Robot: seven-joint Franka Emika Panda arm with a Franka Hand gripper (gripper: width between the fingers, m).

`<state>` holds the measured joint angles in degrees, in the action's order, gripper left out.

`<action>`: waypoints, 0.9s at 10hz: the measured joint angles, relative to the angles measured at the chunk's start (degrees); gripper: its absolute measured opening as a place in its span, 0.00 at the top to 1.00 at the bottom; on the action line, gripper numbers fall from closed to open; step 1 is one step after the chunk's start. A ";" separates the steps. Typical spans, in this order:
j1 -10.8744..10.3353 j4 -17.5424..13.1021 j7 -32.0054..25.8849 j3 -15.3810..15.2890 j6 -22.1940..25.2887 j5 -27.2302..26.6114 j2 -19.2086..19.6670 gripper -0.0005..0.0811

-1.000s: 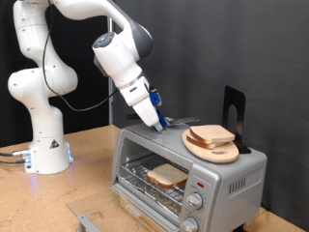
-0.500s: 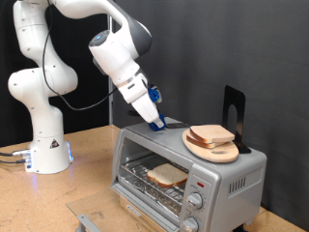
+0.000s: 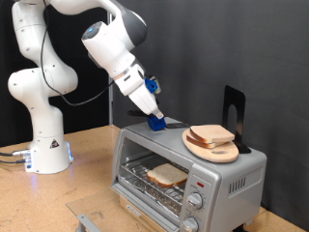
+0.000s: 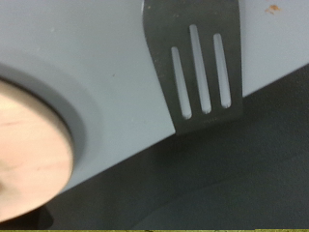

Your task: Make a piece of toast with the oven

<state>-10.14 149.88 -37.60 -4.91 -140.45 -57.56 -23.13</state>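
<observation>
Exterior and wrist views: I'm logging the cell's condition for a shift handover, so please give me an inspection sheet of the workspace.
Surface: wooden table, bare around the robot base.
Job's things: oven, door open; one piece of toast on its rack. Two more slices on a round board atop the oven.
Clutter: slotted spatula lying on the oven top; black stand behind the board.
Grippers: gripper just above the oven top, at the spatula's blue handle; gripper open.
Cables: black cable in front of the arm; cables at the base.
Surroundings: black backdrop.
</observation>
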 joint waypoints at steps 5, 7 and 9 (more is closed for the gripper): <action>4.28 -3.68 17.27 2.02 19.20 11.28 1.56 0.01; 7.21 -8.37 23.12 6.23 34.03 12.89 4.49 0.01; 7.86 -10.14 23.71 7.24 37.06 12.89 6.34 0.01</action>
<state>-2.27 139.74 -13.89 2.33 -103.39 -44.67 -16.79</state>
